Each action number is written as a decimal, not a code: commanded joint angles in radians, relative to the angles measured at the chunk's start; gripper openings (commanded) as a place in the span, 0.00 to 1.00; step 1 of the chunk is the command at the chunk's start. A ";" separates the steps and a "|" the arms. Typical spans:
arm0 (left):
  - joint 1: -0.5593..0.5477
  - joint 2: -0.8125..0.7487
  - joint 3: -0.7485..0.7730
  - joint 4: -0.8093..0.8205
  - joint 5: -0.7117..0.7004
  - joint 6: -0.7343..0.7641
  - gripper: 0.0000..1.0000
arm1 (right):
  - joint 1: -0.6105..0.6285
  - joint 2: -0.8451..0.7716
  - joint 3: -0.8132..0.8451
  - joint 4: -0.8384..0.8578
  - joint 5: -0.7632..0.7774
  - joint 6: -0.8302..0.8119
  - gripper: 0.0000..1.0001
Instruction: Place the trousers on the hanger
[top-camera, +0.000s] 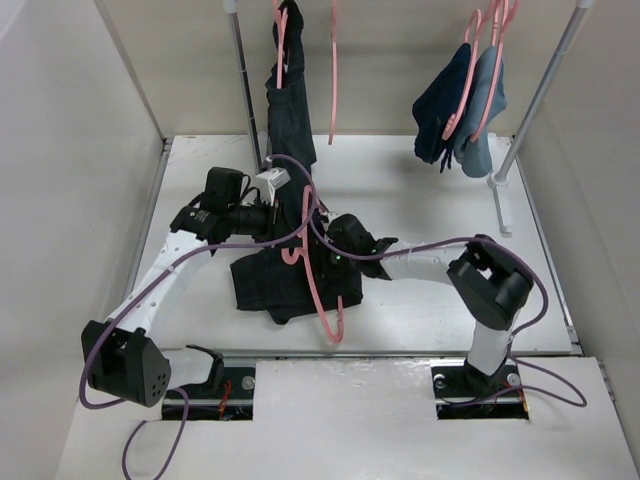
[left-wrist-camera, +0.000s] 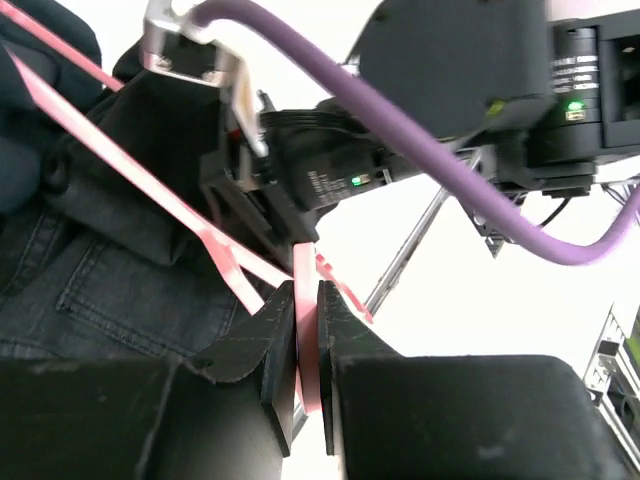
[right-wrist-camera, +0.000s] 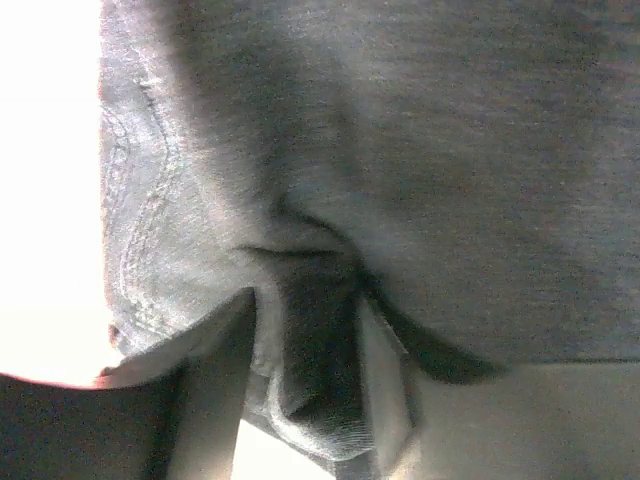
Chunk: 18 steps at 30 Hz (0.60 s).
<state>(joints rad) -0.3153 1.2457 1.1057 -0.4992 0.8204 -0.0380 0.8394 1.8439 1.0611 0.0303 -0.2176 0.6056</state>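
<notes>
The black trousers (top-camera: 268, 282) lie bunched at the table's middle, partly lifted. The pink hanger (top-camera: 318, 290) runs over them, its loop reaching toward the near edge. My left gripper (top-camera: 285, 222) is shut on the hanger's thin pink bar (left-wrist-camera: 307, 340), seen clamped between both fingers in the left wrist view, with dark denim-like fabric (left-wrist-camera: 110, 300) to its left. My right gripper (top-camera: 335, 262) is half open around a fold of the trousers (right-wrist-camera: 310, 380), whose cloth fills the right wrist view.
A rail at the back holds another dark garment (top-camera: 290, 110) on a pink hanger, a bare pink hanger (top-camera: 332, 70), and a navy-blue garment (top-camera: 460, 110) on hangers at right. Metal rack posts (top-camera: 525, 120) stand on the table. A purple cable (top-camera: 400, 252) crosses the arms.
</notes>
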 joint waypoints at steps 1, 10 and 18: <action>-0.015 -0.025 0.022 0.050 0.100 0.018 0.00 | 0.033 -0.055 -0.052 -0.023 -0.034 -0.046 0.56; -0.015 -0.034 0.002 0.079 0.071 -0.003 0.00 | 0.033 -0.391 -0.043 -0.333 0.156 -0.119 0.75; -0.015 -0.025 0.011 0.088 0.043 -0.025 0.00 | 0.033 -0.459 -0.013 -0.403 0.156 -0.153 0.75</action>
<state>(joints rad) -0.3241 1.2457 1.1057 -0.4603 0.8196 -0.0505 0.8654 1.4055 1.0142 -0.3374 -0.0650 0.4835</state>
